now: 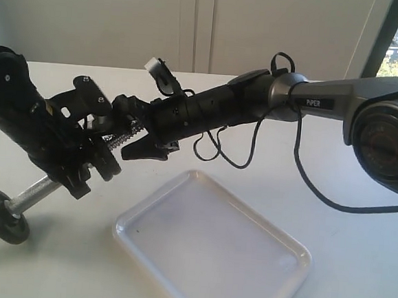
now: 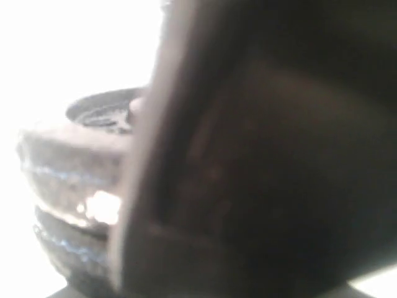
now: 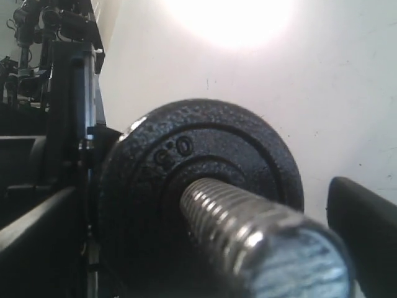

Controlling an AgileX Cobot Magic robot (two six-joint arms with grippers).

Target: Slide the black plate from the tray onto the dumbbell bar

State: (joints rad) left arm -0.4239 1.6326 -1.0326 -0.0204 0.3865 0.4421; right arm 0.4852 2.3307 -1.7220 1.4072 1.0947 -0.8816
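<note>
The surface (image 1: 355, 272) carries the tray (image 1: 211, 253), which lies below the right tool (image 3: 205, 233) and holds nothing. The dumbbell bar (image 1: 33, 197) runs at a slope. Its high threaded end points into the right tool. Its low end, fitted with another black disc (image 1: 4, 215), lies well beyond the left tool (image 1: 87, 164).

The left tool is clamped on the dumbbell bar near mid-length, though its own wrist view is too blurred to confirm finger contact. The right tool has its fingers (image 3: 366, 230) apart, one on each side of the bar end, gripping nothing. The black plate (image 3: 186, 136) is already on the thread, ahead of the right tool's fingertips and close to the left tool.

Judged hazards:
- Plate cocked on the thread. It would bind, and any push from the right tool would twist the bar in the left tool's clamp.
- Left tool in the plate's path. The plate may stop short of its seat.
- High end dipping. The plate could slide back off towards the tray.
- Right tool fingers catching the rim on retreat. The plate would be dragged off.
</note>
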